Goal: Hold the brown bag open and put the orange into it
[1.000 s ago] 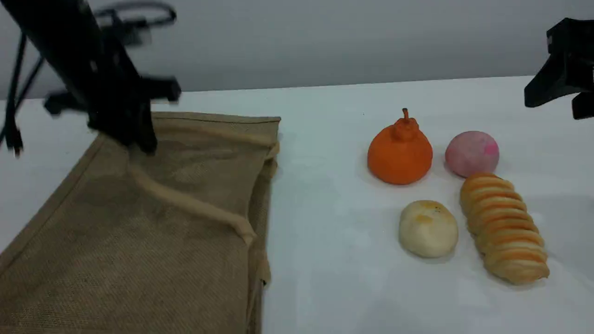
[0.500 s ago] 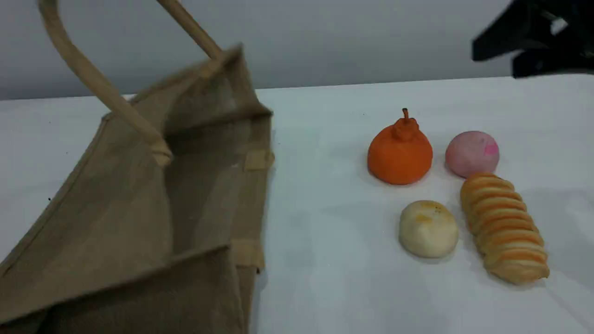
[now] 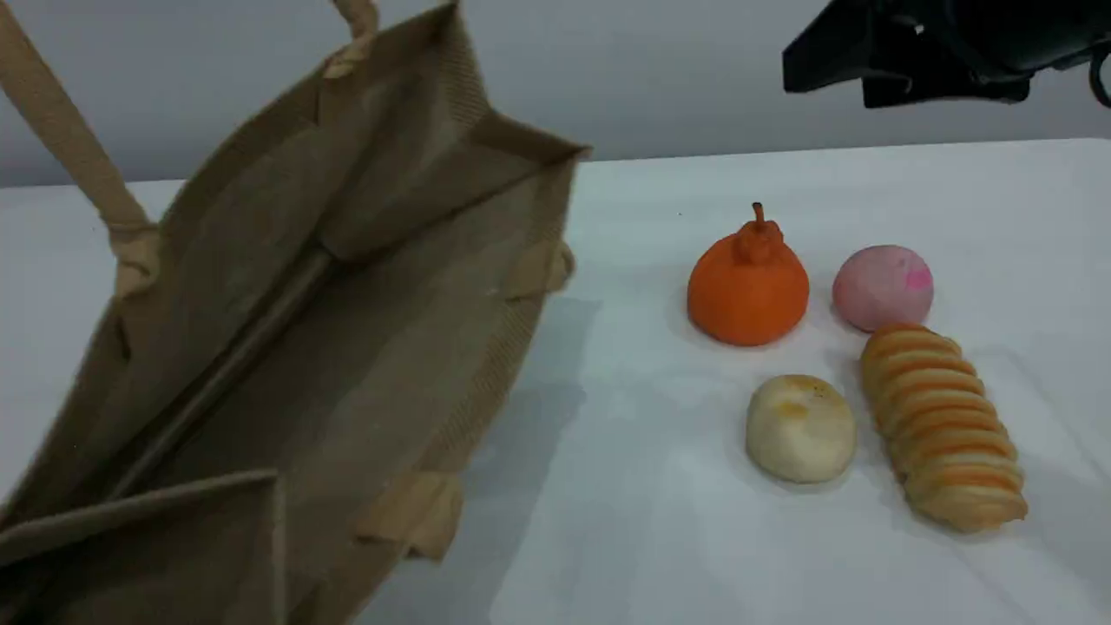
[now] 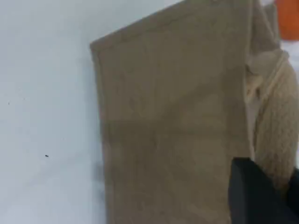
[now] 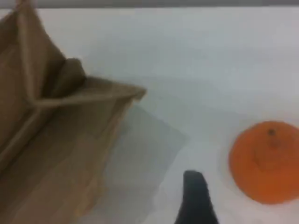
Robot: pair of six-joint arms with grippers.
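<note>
At left wrist only, jaws seemingly pinching brown bag handle

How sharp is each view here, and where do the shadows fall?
Scene view: the orange and other foods are crisp; the brown bag is slightly soft and casts a grey shadow on the table to its right. Left wrist view: blurred throughout, the bag's weave lost. Right wrist view: soft overall, the orange's edge fuzzy, with the bag's shadow visible beside it.
</note>
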